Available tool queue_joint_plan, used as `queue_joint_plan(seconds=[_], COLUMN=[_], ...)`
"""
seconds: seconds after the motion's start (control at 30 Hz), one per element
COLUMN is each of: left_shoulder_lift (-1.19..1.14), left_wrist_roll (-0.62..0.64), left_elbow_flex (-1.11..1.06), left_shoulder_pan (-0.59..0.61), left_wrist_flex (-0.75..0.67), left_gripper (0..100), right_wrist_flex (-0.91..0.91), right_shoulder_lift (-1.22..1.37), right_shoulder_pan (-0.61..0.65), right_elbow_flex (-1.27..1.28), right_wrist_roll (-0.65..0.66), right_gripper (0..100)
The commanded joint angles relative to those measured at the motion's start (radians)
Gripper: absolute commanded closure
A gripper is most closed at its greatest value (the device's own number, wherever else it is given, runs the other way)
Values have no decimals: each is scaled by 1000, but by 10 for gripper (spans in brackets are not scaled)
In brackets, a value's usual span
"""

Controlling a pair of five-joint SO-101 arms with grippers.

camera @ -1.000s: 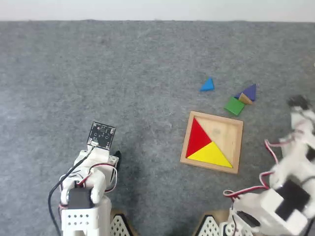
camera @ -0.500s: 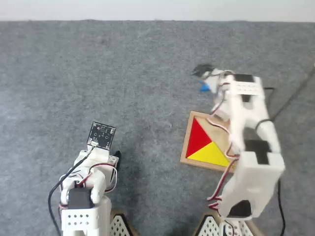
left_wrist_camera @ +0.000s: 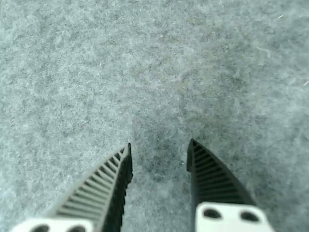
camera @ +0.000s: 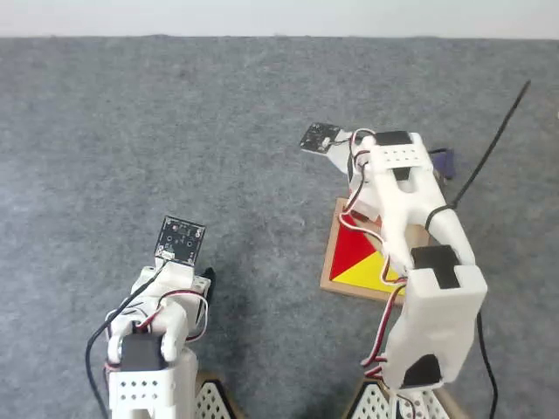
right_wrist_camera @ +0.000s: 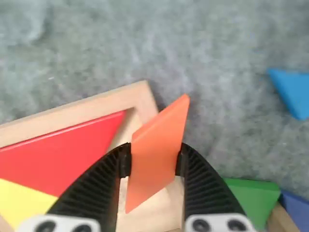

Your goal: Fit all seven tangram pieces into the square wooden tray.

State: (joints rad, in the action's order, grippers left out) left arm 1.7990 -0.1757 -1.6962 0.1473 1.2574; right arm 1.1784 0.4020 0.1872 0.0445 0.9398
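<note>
Two pincers are mine. My right pincer (right_wrist_camera: 152, 155) is closed most of the way on the orange piece (right_wrist_camera: 161, 123). One finger presses each of two opposite side edges, and the piece is held broad face up, tilted, sticking out past my fingertips. Its lower end sits over the bare wood inside the square wooden tray (right_wrist_camera: 96, 104), just within the tray corner that the red triangle (right_wrist_camera: 63, 145) points toward. I cannot tell whether the piece touches the wood.

The red triangle lies flat in the tray, with the yellow triangle (right_wrist_camera: 17, 203) flush against it. Outside that corner, on the grey felt, the blue triangle (right_wrist_camera: 292, 92) lies apart from the tray. The green piece (right_wrist_camera: 248, 198) sits just beside the tray's rim, with a dark blue piece (right_wrist_camera: 295, 210) touching it.

From the high view, my right arm (camera: 419, 236) stretches from the table's near edge over the tray (camera: 327, 266). The tray lies in the right half of the table. The red (camera: 348, 249) and yellow (camera: 362, 273) triangles show by the tray's left rim, and the dark blue piece (camera: 444, 162) peeks out beyond the tray's far edge.

My left pincer (left_wrist_camera: 159, 147) is parted, with a clear gap between its toothed fingers. It grips nothing and points down at bare felt. That arm (camera: 153, 340) sits by the near edge in the table's left half, well apart from the tray.
</note>
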Motion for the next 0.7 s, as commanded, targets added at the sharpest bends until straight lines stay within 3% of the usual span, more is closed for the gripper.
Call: queue_joint_plan(seconds=[0.0, 0.3, 0.67], left_shoulder_lift=[20, 20, 20], left_wrist_roll=[9, 9, 9], left_elbow_flex=[13, 13, 13], left_shoulder_pan=[5, 5, 5], left_wrist_flex=[6, 6, 6], left_gripper=[817, 817, 817], right_wrist_flex=[24, -59, 74], right_shoulder_lift=[-114, -147, -274], right_shoulder_pan=[16, 5, 8], right_elbow_flex=[63, 176, 178], right_wrist_roll=[15, 11, 51], right_gripper=[947, 944, 943])
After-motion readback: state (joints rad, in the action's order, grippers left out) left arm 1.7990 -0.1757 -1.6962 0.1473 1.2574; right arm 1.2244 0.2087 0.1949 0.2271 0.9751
